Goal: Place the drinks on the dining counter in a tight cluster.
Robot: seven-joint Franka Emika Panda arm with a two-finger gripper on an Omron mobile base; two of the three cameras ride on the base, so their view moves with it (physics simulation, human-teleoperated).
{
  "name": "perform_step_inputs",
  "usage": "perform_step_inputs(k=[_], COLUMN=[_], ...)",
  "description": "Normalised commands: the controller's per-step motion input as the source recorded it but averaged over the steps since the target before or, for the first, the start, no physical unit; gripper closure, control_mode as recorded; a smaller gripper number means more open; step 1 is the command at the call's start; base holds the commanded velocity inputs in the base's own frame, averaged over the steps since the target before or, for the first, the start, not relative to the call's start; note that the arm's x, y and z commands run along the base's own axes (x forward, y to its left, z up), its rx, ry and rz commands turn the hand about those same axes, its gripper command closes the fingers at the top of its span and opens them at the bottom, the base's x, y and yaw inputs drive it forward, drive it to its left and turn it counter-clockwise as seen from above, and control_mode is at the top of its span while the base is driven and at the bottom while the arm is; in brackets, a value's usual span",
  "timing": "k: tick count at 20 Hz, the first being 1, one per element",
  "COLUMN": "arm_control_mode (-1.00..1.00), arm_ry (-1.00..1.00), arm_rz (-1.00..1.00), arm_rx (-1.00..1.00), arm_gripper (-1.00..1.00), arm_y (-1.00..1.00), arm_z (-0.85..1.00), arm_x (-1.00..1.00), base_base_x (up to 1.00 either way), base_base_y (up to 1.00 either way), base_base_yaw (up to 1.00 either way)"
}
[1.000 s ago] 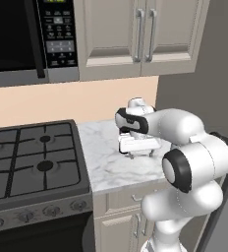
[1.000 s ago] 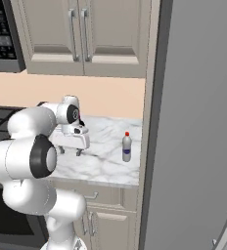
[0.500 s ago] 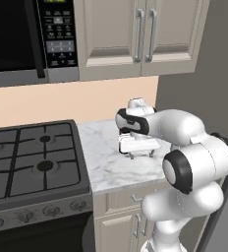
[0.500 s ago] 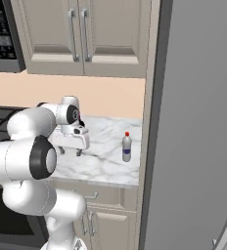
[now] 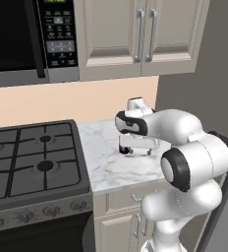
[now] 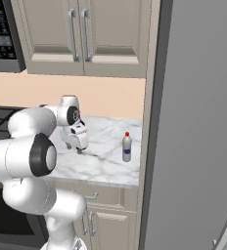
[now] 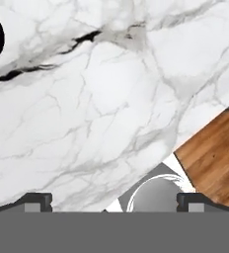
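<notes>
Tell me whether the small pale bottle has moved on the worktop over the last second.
No. The small pale bottle stands at the same spot on the marble worktop, just as close to the grey fridge side as in the earlier right base views.

Even, soft light; slightly blurry render

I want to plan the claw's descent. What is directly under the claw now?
Bare white, grey-veined marble worktop lies under the open claw; nothing is between its fingertips. The small pale bottle stands apart, toward the refrigerator. The arm covers part of the worktop.
</notes>
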Motion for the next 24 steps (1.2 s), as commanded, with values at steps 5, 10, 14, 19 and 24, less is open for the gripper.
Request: perform_step_inputs(k=[5,10,14,19,24], arm_control_mode=[-1.00,-1.00,-1.00,-1.00,-1.00], arm_ry=[0.10,0.00,-0.40,-0.51,-0.11], arm_rz=[-0.38,-0.07,0.05,0.13,0.07], arm_rx=[-0.07,-0.08,-0.15,-0.06,0.00], arm_gripper=[-1.00,-1.00,-1.00,-1.00,-1.00], arm_y=[-0.35,-0.40,-0.22,-0.31,-0.30], arm_z=[0.00,0.00,-0.02,-0.03,0.01], arm_x=[0.26,0.01,0.01,0.03,0.27], base_base_x=[0.00,0.00,0.00,0.00,0.00], base_base_y=[0.00,0.00,0.00,0.00,0.00], base_base_yaw=[0.00,0.00,0.00,0.00,0.00])
